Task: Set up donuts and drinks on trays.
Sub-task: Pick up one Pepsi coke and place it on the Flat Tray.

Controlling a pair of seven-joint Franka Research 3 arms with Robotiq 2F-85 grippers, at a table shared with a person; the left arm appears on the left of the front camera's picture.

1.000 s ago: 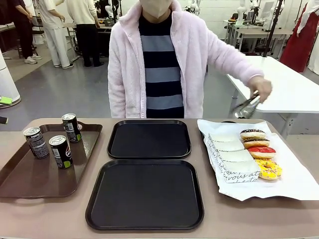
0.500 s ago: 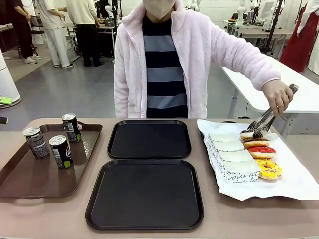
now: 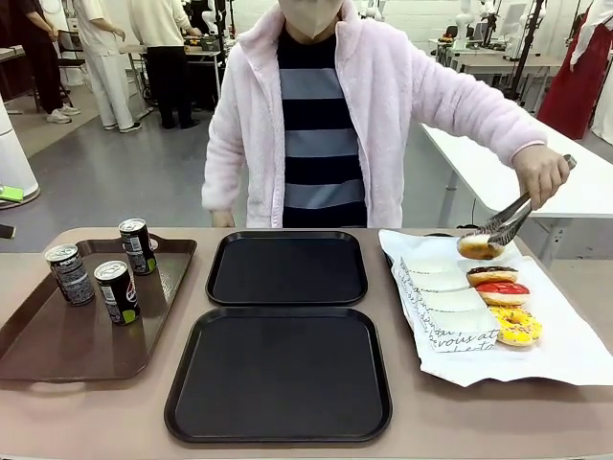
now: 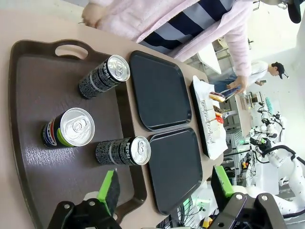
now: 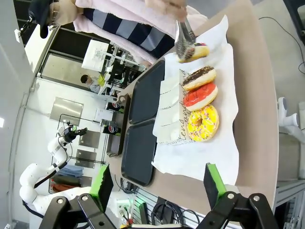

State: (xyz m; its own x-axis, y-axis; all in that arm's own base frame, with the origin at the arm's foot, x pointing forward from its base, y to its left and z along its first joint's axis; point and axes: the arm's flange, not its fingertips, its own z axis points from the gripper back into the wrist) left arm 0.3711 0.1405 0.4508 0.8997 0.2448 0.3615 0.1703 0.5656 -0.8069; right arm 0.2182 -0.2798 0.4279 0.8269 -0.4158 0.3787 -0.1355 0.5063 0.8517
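Note:
A person's tongs (image 3: 506, 224) hold a tan donut (image 3: 479, 247) just above the white paper (image 3: 565, 350). Chocolate (image 3: 492, 275), red (image 3: 502, 291) and yellow (image 3: 515, 326) donuts lie in a row there, beside white sleeves (image 3: 445, 305). Two black trays, far (image 3: 286, 267) and near (image 3: 279, 372), lie bare at the table's middle. Three drinks (image 3: 71, 274) (image 3: 117, 290) (image 3: 138, 245) stand on a brown tray (image 3: 57, 340). My left gripper (image 4: 164, 188) hangs open off to the left of the cans (image 4: 66, 129). My right gripper (image 5: 157, 181) is open away from the donuts (image 5: 203, 122).
The person in a pink jacket (image 3: 383, 105) stands at the far side, one arm reaching over the right end of the table. The white paper lies within the table's right edge. Other tables and people stand farther back.
The person's tongs came down onto the donut row, closed on the tan donut and lifted it a little to the left. The cans and trays have not moved.

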